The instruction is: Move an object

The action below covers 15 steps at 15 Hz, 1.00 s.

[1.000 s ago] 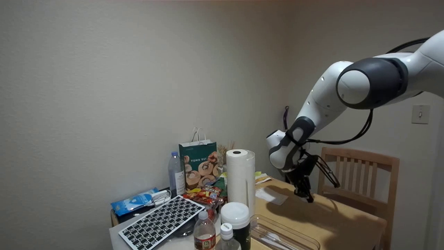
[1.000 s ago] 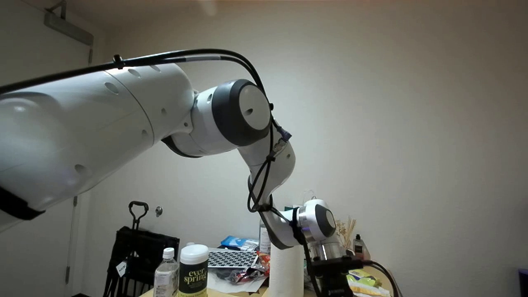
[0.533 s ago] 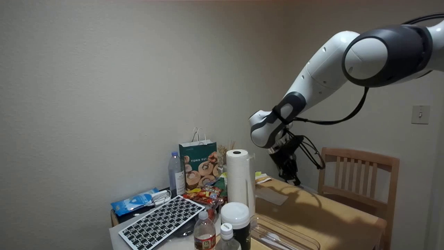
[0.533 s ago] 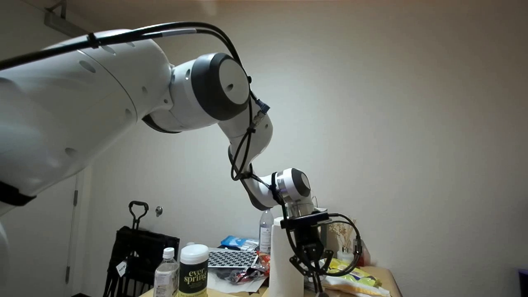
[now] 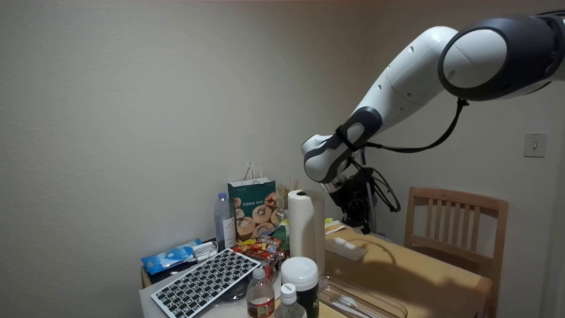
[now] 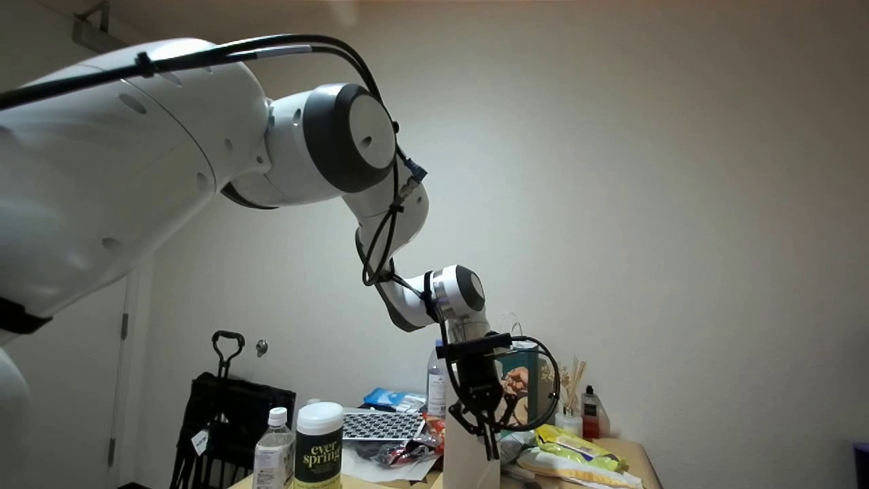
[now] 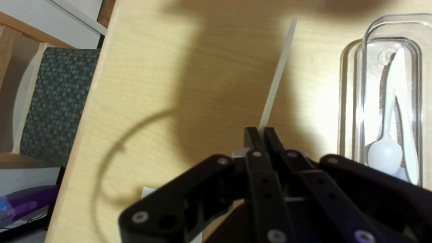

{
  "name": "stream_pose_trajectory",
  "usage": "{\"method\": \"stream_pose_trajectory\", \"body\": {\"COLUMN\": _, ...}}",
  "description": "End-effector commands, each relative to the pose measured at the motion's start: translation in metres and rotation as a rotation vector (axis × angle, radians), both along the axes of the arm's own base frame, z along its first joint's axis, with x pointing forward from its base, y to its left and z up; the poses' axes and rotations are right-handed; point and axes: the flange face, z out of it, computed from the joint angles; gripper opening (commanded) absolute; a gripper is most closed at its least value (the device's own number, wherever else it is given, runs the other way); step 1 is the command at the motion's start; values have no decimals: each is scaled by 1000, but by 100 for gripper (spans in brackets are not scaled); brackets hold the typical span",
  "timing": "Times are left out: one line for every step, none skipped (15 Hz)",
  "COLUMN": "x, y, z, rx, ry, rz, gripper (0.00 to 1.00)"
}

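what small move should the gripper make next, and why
Probably lower the stick toward the white paper on the table: in the wrist view the gripper looks shut on it, its free end juts out past the jaws, and the paper lies partly under the gripper, so the stick may belong there.

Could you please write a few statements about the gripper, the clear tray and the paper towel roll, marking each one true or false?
1. The gripper holds a thin white stick. True.
2. The gripper is wide open. False: it is closed on the thin white stick.
3. A white spoon lies in the clear tray. True.
4. In an exterior view, the paper towel roll appears to the right of a green paper bag. True.
5. The paper towel roll lies on its side. False: it stands upright.
6. The gripper is touching the clear tray. False: the two are apart.
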Motion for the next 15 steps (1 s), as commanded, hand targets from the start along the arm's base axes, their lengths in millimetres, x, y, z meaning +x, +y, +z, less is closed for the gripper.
{"method": "stream_pose_trajectory", "body": {"x": 0, "y": -1, "z": 0, "rx": 0, "ry": 1, "rz": -2, "gripper": 6}}
{"method": "stream_pose_trajectory", "body": {"x": -2, "y": 8, "z": 1, "rx": -2, "ry": 4, "rz": 3, "gripper": 6}}
{"method": "stream_pose_trajectory", "body": {"x": -5, "y": 19, "z": 2, "rx": 9, "ry": 6, "rz": 18, "gripper": 6}}
{"method": "stream_pose_trajectory", "body": {"x": -7, "y": 29, "z": 2, "rx": 19, "ry": 8, "rz": 34, "gripper": 6}}
{"method": "stream_pose_trajectory", "body": {"x": -9, "y": 40, "z": 2, "rx": 33, "ry": 13, "rz": 55, "gripper": 6}}
{"method": "stream_pose_trajectory", "body": {"x": -11, "y": 49, "z": 0, "rx": 44, "ry": 24, "rz": 69, "gripper": 6}}
{"method": "stream_pose_trajectory", "body": {"x": -16, "y": 59, "z": -2, "rx": 61, "ry": 45, "rz": 85, "gripper": 6}}
{"method": "stream_pose_trajectory", "body": {"x": -22, "y": 67, "z": -5, "rx": 73, "ry": 65, "rz": 101, "gripper": 6}}
{"method": "stream_pose_trajectory", "body": {"x": -27, "y": 71, "z": -8, "rx": 76, "ry": 77, "rz": 110, "gripper": 6}}
{"method": "stream_pose_trajectory", "body": {"x": -31, "y": 70, "z": -10, "rx": 73, "ry": 81, "rz": 108, "gripper": 6}}
{"method": "stream_pose_trajectory", "body": {"x": -12, "y": 73, "z": -18, "rx": 54, "ry": 54, "rz": 99, "gripper": 6}}
{"method": "stream_pose_trajectory", "body": {"x": -16, "y": 75, "z": -20, "rx": 55, "ry": 64, "rz": 102, "gripper": 6}}
{"method": "stream_pose_trajectory", "body": {"x": -19, "y": 75, "z": -21, "rx": 55, "ry": 70, "rz": 101, "gripper": 6}}
{"method": "stream_pose_trajectory", "body": {"x": -20, "y": 74, "z": -21, "rx": 56, "ry": 72, "rz": 100, "gripper": 6}}
{"method": "stream_pose_trajectory", "body": {"x": -21, "y": 73, "z": -20, "rx": 55, "ry": 71, "rz": 99, "gripper": 6}}
